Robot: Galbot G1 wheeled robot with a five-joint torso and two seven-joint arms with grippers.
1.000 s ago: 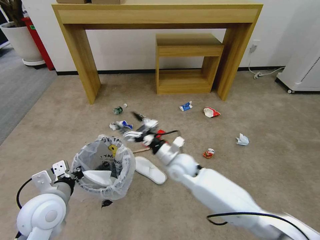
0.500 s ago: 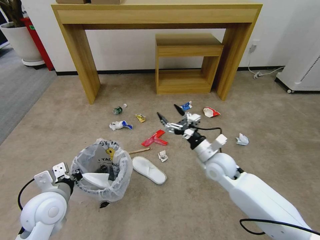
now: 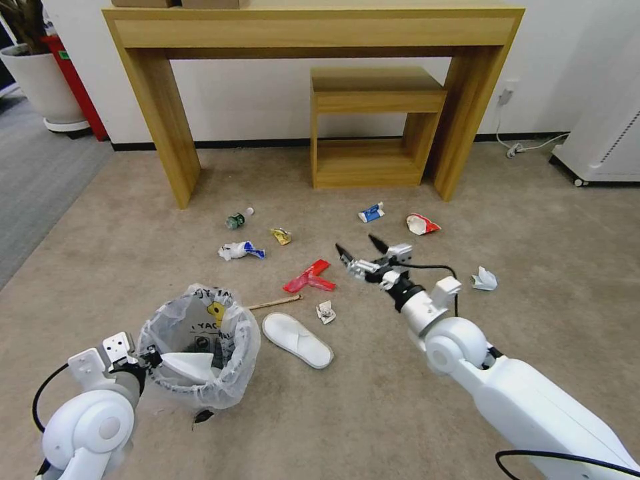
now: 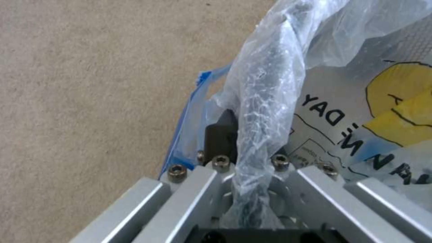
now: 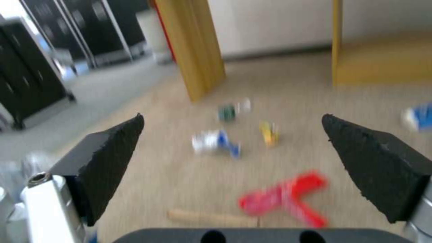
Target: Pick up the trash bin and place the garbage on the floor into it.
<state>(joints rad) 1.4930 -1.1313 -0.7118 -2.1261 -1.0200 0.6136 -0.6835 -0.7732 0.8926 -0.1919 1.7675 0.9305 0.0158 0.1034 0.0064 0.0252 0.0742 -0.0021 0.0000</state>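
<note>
The trash bin (image 3: 200, 390), dark with a crinkly clear bag, sits near left on the beige floor (image 3: 133, 253). My left gripper (image 3: 142, 355) is shut on its rim (image 4: 261, 91), and a white slipper (image 3: 183, 365) lies inside. My right gripper (image 3: 359, 248) hovers open and holds nothing, just right of the red paper (image 3: 310, 277) (image 5: 288, 199). Garbage lies scattered: another slipper (image 3: 297, 339), a wooden stick (image 3: 273, 303), a small wad (image 3: 325, 311), a bottle (image 3: 235, 220), a white-blue wrapper (image 3: 239, 251), a yellow wrapper (image 3: 281, 235), a tube (image 3: 371, 213), a red-white wrapper (image 3: 422, 225), a paper wad (image 3: 485, 279).
A wooden console table (image 3: 313, 33) stands against the far wall with a small wooden shelf unit (image 3: 373, 127) under it. A white plant pot (image 3: 43, 83) stands far left by grey carpet (image 3: 33, 180). A white appliance (image 3: 600, 147) and cable (image 3: 527, 147) are far right.
My right arm swung from beside the bin out to the right and now hangs open past the red paper. The bin and left gripper shifted slightly nearer to me.
</note>
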